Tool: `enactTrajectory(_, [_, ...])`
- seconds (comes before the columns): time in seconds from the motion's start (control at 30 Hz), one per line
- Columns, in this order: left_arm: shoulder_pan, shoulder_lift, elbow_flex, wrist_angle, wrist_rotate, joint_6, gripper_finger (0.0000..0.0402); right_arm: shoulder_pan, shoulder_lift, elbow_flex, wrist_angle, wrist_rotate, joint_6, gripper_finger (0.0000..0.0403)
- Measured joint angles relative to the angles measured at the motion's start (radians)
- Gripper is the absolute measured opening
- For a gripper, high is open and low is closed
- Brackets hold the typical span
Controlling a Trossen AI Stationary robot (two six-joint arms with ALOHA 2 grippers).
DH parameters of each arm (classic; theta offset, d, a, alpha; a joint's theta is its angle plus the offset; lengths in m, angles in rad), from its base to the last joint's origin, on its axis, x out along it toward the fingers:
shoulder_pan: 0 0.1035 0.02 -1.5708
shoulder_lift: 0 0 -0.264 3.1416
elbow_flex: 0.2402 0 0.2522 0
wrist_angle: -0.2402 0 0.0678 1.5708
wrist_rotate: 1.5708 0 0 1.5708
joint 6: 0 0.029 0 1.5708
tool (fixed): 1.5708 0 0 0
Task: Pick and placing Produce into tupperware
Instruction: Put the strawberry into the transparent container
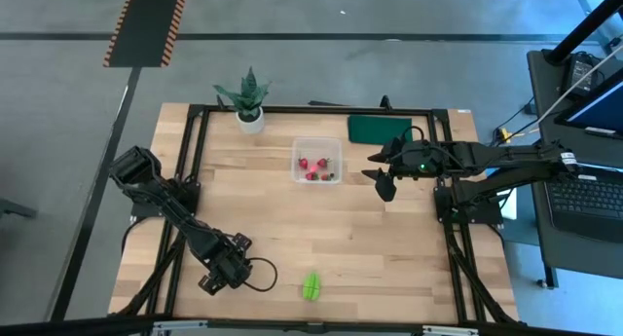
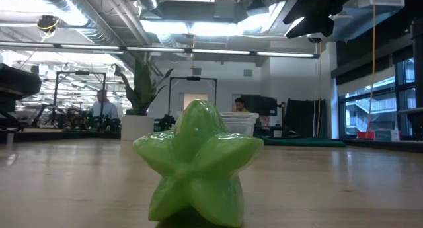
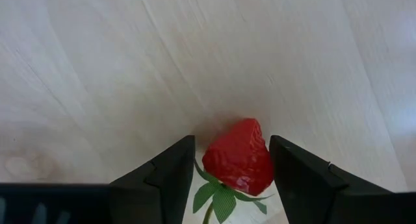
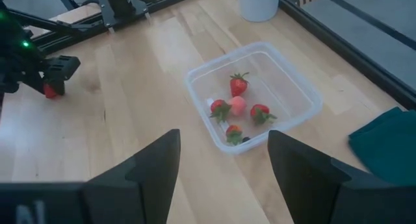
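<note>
My left gripper (image 1: 220, 274) is low at the table's near-left, shut on a red strawberry (image 3: 239, 158); the right wrist view shows that berry (image 4: 49, 91) at its tip. The lime-green star-shaped piece (image 1: 311, 285) lies on the wood near the near edge, large in the low view (image 2: 198, 165). The clear tupperware (image 1: 296, 151) stands on the far middle of the table. It holds several red berries (image 4: 237, 84) and a pinkish one (image 4: 238, 105). My right gripper (image 1: 380, 173) hovers open just right of the box, above the table (image 4: 224, 136). My left gripper has the strawberry's body (image 3: 260, 165) between its two fingers, one on each side, coming from above and pointing down. The berry's tip points away from the wrist and its green leaves (image 3: 218, 201) point toward it. Whether it still rests on the wood cannot be told.
A spiky green plant in a white pot (image 1: 249, 104) stands at the far edge. A flat dark green pad (image 1: 375, 129) lies right of the box, behind my right gripper. A black frame (image 1: 195, 151) runs along the table's sides. People sit far off in the room (image 2: 102, 106).
</note>
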Motion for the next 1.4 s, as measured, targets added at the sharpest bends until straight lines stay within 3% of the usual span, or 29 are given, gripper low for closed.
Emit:
enactTrajectory(0.47, [0.001, 0.001, 0.000, -0.006, -0.002, -0.002, 0.0136, 0.000, 0.000, 0.000, 0.000, 0.000, 0.011, 0.0234])
enactTrajectory(0.77, [0.042, -0.023, -0.006, -0.034, -0.004, -0.054, 0.0147, 0.000, 0.000, 0.000, 0.000, 0.000, 0.011, 0.0234])
enactTrajectory(0.97, [0.148, -0.110, -0.005, -0.114, -0.087, -0.054, 0.0132, 0.000, 0.000, 0.000, 0.005, 0.000, 0.011, 0.0234])
enactTrajectory(1.13, [0.272, -0.204, 0.018, -0.119, -0.233, -0.018, 0.0144, 0.000, 0.000, 0.000, 0.007, 0.000, 0.011, 0.0234])
enactTrajectory(1.3, [0.420, -0.255, 0.119, -0.088, -0.430, 0.144, 0.0147, 0.000, 0.000, 0.000, 0.015, 0.000, 0.009, 0.0234])
enactTrajectory(1.4, [0.524, -0.251, 0.195, -0.006, -0.474, 0.292, 0.0140, 0.000, 0.000, 0.000, 0.015, 0.000, 0.006, 0.0234])
